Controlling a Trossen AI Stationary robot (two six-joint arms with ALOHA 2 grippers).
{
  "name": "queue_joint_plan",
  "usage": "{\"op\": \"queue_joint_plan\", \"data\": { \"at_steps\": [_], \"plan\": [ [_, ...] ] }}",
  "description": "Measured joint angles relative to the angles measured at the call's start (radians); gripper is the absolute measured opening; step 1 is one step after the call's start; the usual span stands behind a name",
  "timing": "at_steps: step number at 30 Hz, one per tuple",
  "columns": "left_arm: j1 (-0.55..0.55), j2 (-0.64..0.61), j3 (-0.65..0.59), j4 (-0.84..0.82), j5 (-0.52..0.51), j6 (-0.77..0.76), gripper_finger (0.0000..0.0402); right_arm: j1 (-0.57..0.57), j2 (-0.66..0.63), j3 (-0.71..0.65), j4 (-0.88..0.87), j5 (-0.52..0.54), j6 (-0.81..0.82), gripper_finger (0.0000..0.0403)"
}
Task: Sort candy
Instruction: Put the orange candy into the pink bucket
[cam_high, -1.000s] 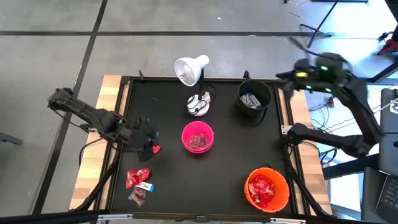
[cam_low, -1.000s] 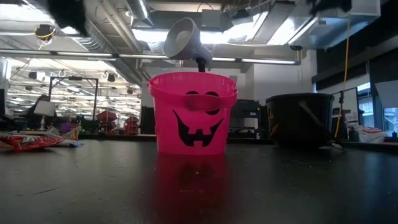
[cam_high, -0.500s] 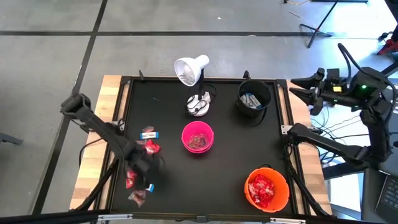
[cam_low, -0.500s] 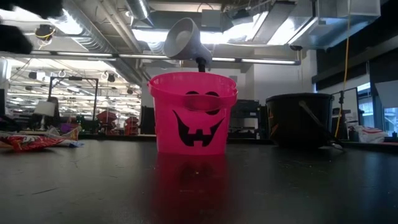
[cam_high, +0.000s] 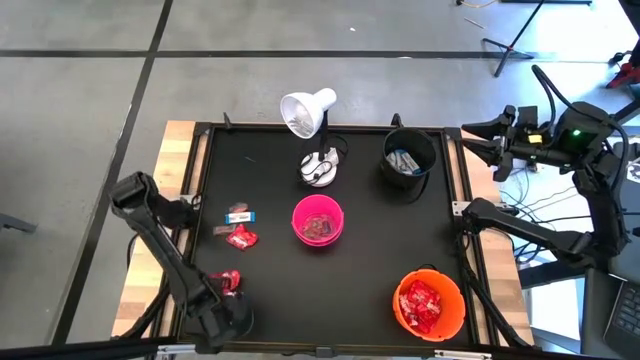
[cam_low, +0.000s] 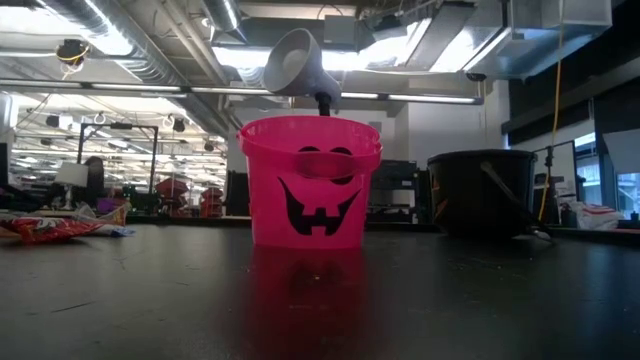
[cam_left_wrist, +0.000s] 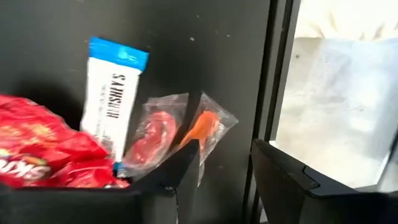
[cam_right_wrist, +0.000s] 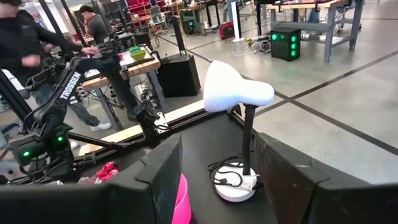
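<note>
pink pumpkin-face bucket (cam_high: 318, 221): mid-table, holds a shallow layer of reddish wrapped sweets; in the low view its grinning face shows in full. black bucket (cam_high: 409, 160): at the far right of the mat, holds at least one white-and-blue bar; its contents are hidden in the low view. orange bucket (cam_high: 430, 304): near right corner, well filled with shiny red packets. white desk lamp (cam_high: 309, 113): stands behind the pink bucket, base and coiled cord on the mat. left gripper (cam_high: 228, 318): low at the near left corner of the black table mat (cam_high: 370, 255), fingers parted with a clear gap and nothing between them. candy by this claw: in the left wrist view a white-and-blue bar (cam_left_wrist: 112, 99), red packets (cam_left_wrist: 43, 149), a clear-wrapped red sweet (cam_left_wrist: 152, 134) and a clear-wrapped orange sweet (cam_left_wrist: 202, 127) lie just ahead of the fingertips, the orange one nearest the inner finger, none of them gripped; the red packets are cut off by the picture's edge. from above most of this pile is hidden under the arm, with one red packet (cam_high: 228, 283) showing beside it. further candy: a small white-and-blue bar (cam_high: 239, 214) and a red packet (cam_high: 241, 236) lie well beyond the claw, to the left of the pink bucket. right gripper (cam_high: 480, 150): raised off the table's far right edge, fingers spread apart and empty. people in the room behind, partly cut off.
</note>
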Motion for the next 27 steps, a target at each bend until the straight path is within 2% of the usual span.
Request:
{"op": "queue_joint_plan", "data": {
  "at_steps": [6,13,17,22,27],
  "plan": [
    [-0.03,0.088,0.033,0.006,0.0,0.008,0.0134,0.0,0.005,0.0,0.002,0.0,0.004,0.0198],
    [-0.031,0.177,0.033,0.004,0.058,0.058,0.0106,0.0,0.006,0.0,0.002,-0.001,0.011,0.0198],
    [-0.025,0.185,0.033,-0.002,0.048,0.059,0.0075,0.0,0.006,0.0,0.002,-0.011,0.023,0.0198],
    [-0.001,0.183,0.033,-0.003,0.042,0.06,0.0011,0.0,0.006,0.0,0.002,-0.011,0.024,0.0198],
    [0.02,0.176,0.033,-0.007,0.048,0.066,0.0001,0.0,0.006,0.0,0.002,-0.011,0.024,0.0198]
  ]
}}
